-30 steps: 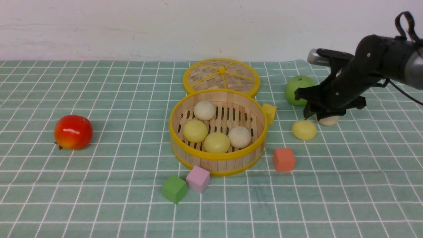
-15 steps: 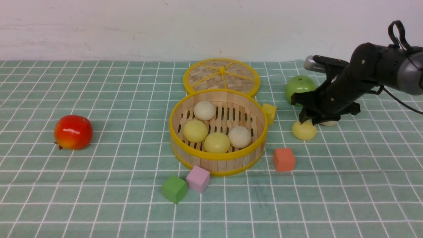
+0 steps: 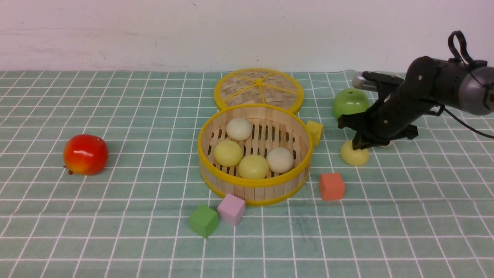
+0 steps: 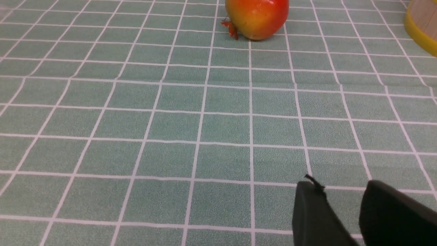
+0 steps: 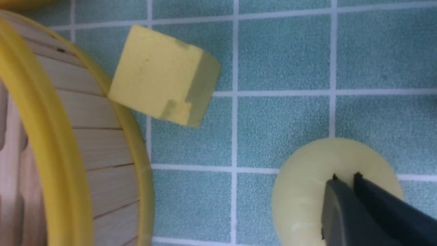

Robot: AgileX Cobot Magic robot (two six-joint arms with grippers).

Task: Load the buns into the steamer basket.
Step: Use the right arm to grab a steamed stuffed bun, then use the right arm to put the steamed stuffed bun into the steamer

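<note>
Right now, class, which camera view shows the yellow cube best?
The right wrist view: the yellow cube is large and sharp beside the steamer basket. The front view shows it small, partly behind the basket; the left wrist view misses it.

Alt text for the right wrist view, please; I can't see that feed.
The right gripper, jaws together, has its tips on top of a pale yellow bun lying on the green checked cloth. Nearby, a yellow cube sits against the outer wall of the steamer basket.
</note>
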